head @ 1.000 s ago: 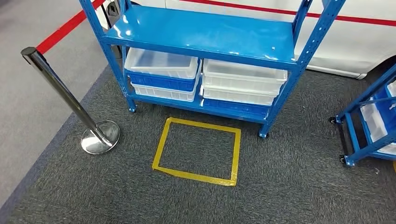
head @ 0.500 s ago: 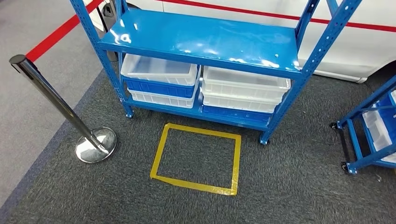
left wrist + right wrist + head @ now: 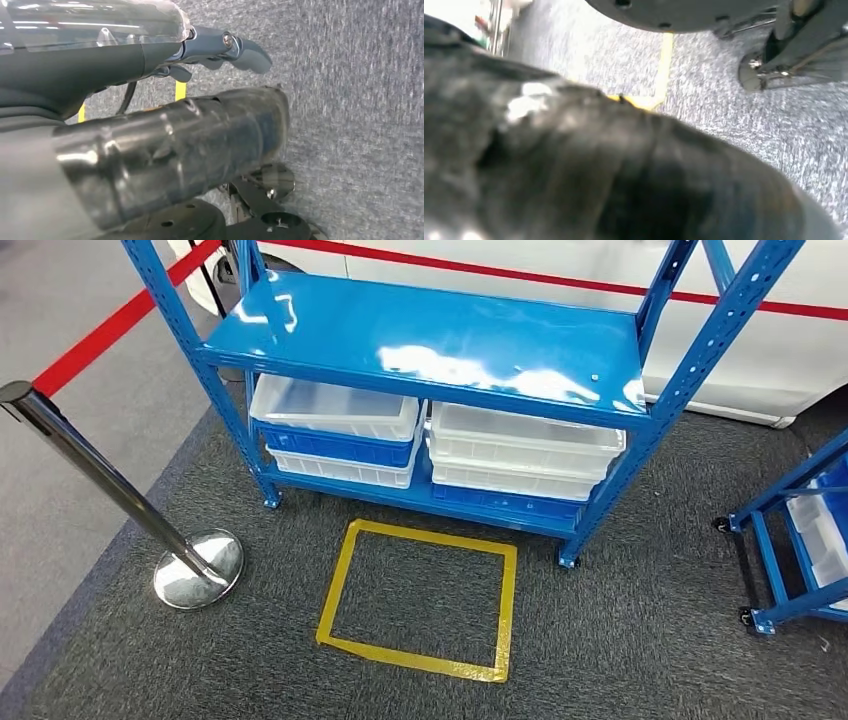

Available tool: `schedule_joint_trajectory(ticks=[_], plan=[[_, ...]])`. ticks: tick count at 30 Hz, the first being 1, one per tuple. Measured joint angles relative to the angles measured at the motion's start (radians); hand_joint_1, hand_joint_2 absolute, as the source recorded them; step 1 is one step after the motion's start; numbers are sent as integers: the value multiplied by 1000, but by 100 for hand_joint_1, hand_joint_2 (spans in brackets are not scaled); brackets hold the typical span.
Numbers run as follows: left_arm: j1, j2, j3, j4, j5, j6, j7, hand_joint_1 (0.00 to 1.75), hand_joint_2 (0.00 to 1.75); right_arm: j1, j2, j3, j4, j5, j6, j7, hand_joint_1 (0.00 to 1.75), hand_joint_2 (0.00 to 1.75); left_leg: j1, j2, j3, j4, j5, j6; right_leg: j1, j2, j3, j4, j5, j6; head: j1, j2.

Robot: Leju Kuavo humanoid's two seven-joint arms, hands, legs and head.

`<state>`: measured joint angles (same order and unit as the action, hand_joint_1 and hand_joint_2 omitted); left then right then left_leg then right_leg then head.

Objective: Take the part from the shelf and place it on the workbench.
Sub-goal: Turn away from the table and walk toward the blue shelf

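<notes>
A: Shelf? 
B: A blue shelf (image 3: 430, 340) is seen straight ahead in the head view, on grey carpet (image 3: 620, 640). Its top board is bare and glossy.

A: Part located? 
B: No separate part can be made out. White and blue bins (image 3: 335, 430) are stacked on the lower board, left side, and a second stack (image 3: 525, 455) sits just beside them on the right. The visible top bins look empty.

A: Floor markings? 
B: A yellow tape rectangle (image 3: 420, 598) is laid on the carpet just in front of the shelf. A chrome post (image 3: 110, 490) on a round base stands to the left, with a red belt (image 3: 120, 320) running from it. A second blue rack (image 3: 800, 540) is cut off at the right edge. A white panel with a red stripe (image 3: 540, 280) is seen behind the shelf.

A: Left hand? 
B: The left hand (image 3: 165, 150) is seen in its wrist view over the carpet; nothing is held. The thumb (image 3: 230, 47) is stretched out, apart from the fingers (image 3: 270, 180), so the hand is spread.

A: Right hand? 
B: The right hand (image 3: 599, 170) is a dark blur in its wrist view. Finger state cannot be told.
</notes>
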<state>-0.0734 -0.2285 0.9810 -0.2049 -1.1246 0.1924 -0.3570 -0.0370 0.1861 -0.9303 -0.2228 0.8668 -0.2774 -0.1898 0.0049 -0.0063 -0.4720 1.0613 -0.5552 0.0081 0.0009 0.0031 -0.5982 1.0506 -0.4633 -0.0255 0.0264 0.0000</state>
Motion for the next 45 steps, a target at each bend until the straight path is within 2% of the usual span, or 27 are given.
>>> schedule_joint_trajectory(ticks=[2, 4, 5, 6, 7, 9, 11, 13, 14, 16, 17, 19, 20, 21, 22, 24, 26, 28, 31, 32, 34, 35, 36, 37, 40, 42, 45], plan=[[-1, 0, 1, 0, 0, 0, -1, 0, 0, -1, 0, 0, 0, 0, 0, 0, 0, 0, 3, 1, -52, 96, -31, -9, -4, -2, 20, -10, -7, -10, -2, 0], [-2, 0, 2, 0, 0, 1, -1, 0, 0, -3, 0, 0, 0, 0, 0, 0, 0, 0, 6, 1, -135, 216, -83, -18, -5, -2, 33, -12, -18, -15, -3, 0], [-1, 0, 2, 0, 0, 1, 0, 0, 0, -3, 0, 0, 0, 0, 0, 0, 0, 0, 7, 1, -167, 249, -95, -22, -6, -1, 40, -12, -25, -15, -3, 0], [0, 0, 3, 0, -1, 2, 0, 0, 0, -3, 0, 0, 0, 0, -1, 0, 0, 0, 8, 1, -183, 249, -86, -24, -6, 0, 49, -12, -32, -14, -3, 0], [1, 0, 3, 0, -1, 2, 1, 0, 0, -3, 0, 0, 0, 1, -1, 0, 0, 0, 9, 2, -184, 214, -52, -25, -7, 1, 61, -12, -40, -12, -3, 0], [4, 0, 3, 0, -1, 3, 2, 0, 0, -2, 0, 0, 0, 1, -1, 0, 0, 0, 9, 3, -159, 91, 48, -22, -8, 2, 84, -10, -58, -4, -2, 0], [3, 0, 5, 0, -2, 4, 2, 0, 0, -4, 0, 0, 0, 2, -1, 0, 0, 0, 5, 5, -141, 9, 89, -11, -6, 2, 92, -6, -73, 9, -3, 0], [2, 0, 6, 0, -2, 6, 2, 0, 0, -7, 0, 0, 0, 3, -1, 1, 0, 0, 2, 6, -138, -3, 85, 2, -3, 3, 93, -6, -83, 21, -4, 0], [1, 0, 6, 0, -1, 8, 2, 0, 0, -8, 0, 0, 0, 4, -1, 2, 0, 0, 4, 6, -135, -6, 95, 9, -4, 2, 95, -6, -88, 26, -3, 0], [1, -2, 6, 0, 0, 15, 5, 0, 0, -10, 0, 0, 0, 4, -1, 2, 0, 0, 7, 7, -126, -16, 98, 21, -6, 1, 81, 29, -114, 35, -3, 0], [0, -2, 6, 0, 0, 22, 9, 0, 0, -11, 0, 0, 0, 4, -1, 2, 0, 0, 8, 7, -122, -20, 97, 26, -7, 1, 57, 75, -138, 40, -2, 0], [-1, -3, 7, 0, -3, 38, 18, 0, 0, -10, 0, 0, 0, 5, -1, 2, 0, 0, 7, 7, -118, -22, 92, 33, -8, 0, -20, 205, -186, 46, -2, 0], [-1, -3, 7, 0, -4, 46, 23, 0, 0, -10, 0, 0, 0, 6, -1, 2, 0, 0, 6, 7, -115, -22, 88, 35, -8, 0, -53, 254, -192, 47, -2, 0], [-1, -3, 7, 0, -6, 55, 28, 0, 0, -10, 0, 0, 0, 7, -1, 2, 0, 0, 5, 6, -109, -22, 84, 36, -8, 0, -72, 269, -178, 47, -2, 0], [-1, -3, 7, 0, -6, 62, 34, 0, 0, -10, 0, 0, 0, 7, 0, 2, 0, 0, 4, 4, -102, -22, 79, 35, -7, 0, -71, 245, -144, 44, -2, 0], [-1, -4, 7, 0, -7, 73, 44, 0, 0, -9, -1, -1, 0, 7, 2, 0, 0, 0, 3, 2, -88, -23, 69, 33, -3, 1, -28, 121, -56, 31, -2, 0], [-2, -7, 7, 0, -8, 78, 48, 0, 0, -10, -1, -2, 0, 4, 5, -5, 0, 0, 0, 2, -80, -22, 61, 25, 4, 0, 9, 23, -15, 17, -2, 0], [-5, -10, 7, 0, -9, 81, 49, 0, 0, -12, -2, -4, 0, 1, 8, -9, 0, 0, -2, 3, -75, -26, 58, 14, 8, -1, 17, 0, -17, 9, -2, 0], [-7, -11, 7, 0, -12, 82, 49, 0, 0, -12, 0, -7, 0, 0, 14, -10, 0, 0, -2, 6, -75, -11, 38, -1, -3, 1, 34, -23, -10, -3, -4, 0], [-7, -11, 7, 0, -12, 82, 49, 0, 0, -12, 0, -8, 0, 0, 16, -9, 0, 0, -1, 6, -91, 26, 13, -6, -7, 1, 40, -30, -7, -7, -6, 0], [-6, -11, 7, 0, -14, 82, 49, 0, 0, -12, 1, -10, 0, -1, 18, -8, 0, 0, 4, 5, -150, 148, -48, -15, -7, 2, 40, -32, -7, -11, -9, 0], [-6, -11, 7, 0, -14, 82, 49, 0, 0, -12, 2, -11, 0, -1, 19, -7, 0, 0, 6, 5, -178, 203, -66, -19, -7, 5, 40, -31, -8, -12, -9, 0], [-5, -11, 7, 0, -14, 82, 49, 0, 0, -12, 2, -12, 0, -1, 19, -6, 0, 0, 8, 5, -194, 230, -66, -22, -7, 9, 40, -30, -9, -12, -9, 0], [-5, -11, 7, 0, -14, 82, 49, 0, 0, -12, 2, -12, 0, -1, 20, -4, 0, 0, 10, 5, -191, 218, -45, -24, -8, 14, 41, -28, -11, -10, -9, 0], [-3, -10, 7, 0, -15, 83, 50, 0, 0, -12, 3, -14, 0, 0, 20, 1, 0, 0, 14, -14, -109, 34, 53, -23, -8, 34, 45, -20, -19, 1, -8, 0], [-4, -9, 7, 0, -16, 84, 50, 0, 0, -14, 4, -14, 0, 0, 21, 3, 0, 0, 13, -28, -81, -30, 68, -14, -6, 43, 41, -16, -22, 11, -8, 0], [-4, -10, 7, 0, -16, 85, 50, 0, 0, -13, 4, -16, 0, 0, 24, 4, 0, 0, 13, -15, -77, -39, 73, 5, -7, 50, 37, -13, -23, 27, -8, 0]])
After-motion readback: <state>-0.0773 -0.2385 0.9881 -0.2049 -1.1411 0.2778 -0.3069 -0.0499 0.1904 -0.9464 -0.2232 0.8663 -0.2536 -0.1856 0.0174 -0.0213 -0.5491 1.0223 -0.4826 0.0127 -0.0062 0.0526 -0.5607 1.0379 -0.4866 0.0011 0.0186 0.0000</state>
